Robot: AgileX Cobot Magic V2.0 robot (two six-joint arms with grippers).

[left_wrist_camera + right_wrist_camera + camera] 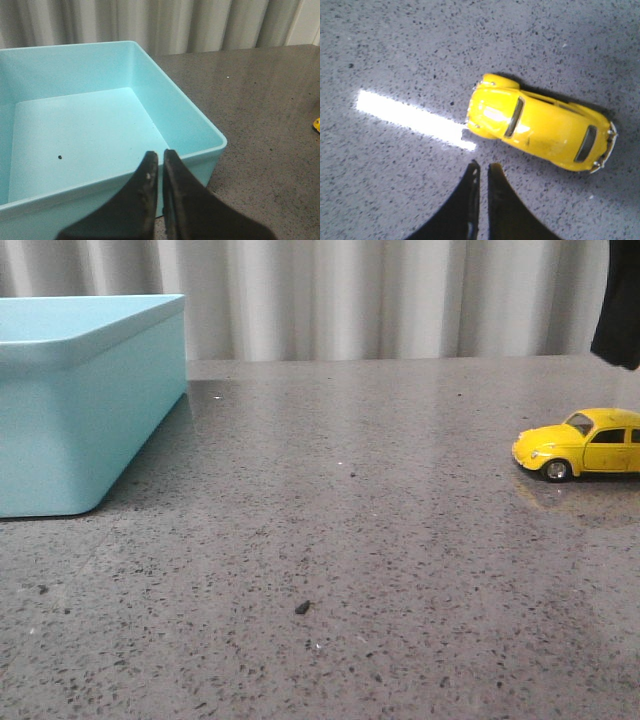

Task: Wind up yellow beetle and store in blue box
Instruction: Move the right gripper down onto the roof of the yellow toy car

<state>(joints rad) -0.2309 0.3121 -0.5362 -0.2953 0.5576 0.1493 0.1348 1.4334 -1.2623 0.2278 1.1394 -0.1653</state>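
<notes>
Beneath my matt black fingers [470, 200], the grey speckled, stone-like surface [350, 540] carries a dull sheen and one bright streak of reflected light, while the yellow beetle [540, 125] gleams in glossy paint with chrome-bright bumpers and the blue box [100, 125] looks smooth, satiny plastic.

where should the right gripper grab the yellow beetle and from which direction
Take the yellow beetle across its body at the doors, coming straight down from above. It sits upright on its wheels on the table, and its side panels are the flattest, most parallel faces; the roof and hood curve away. The right gripper looks nearly shut beside the car, so it would likely need to open and turn to straddle the width.
</notes>
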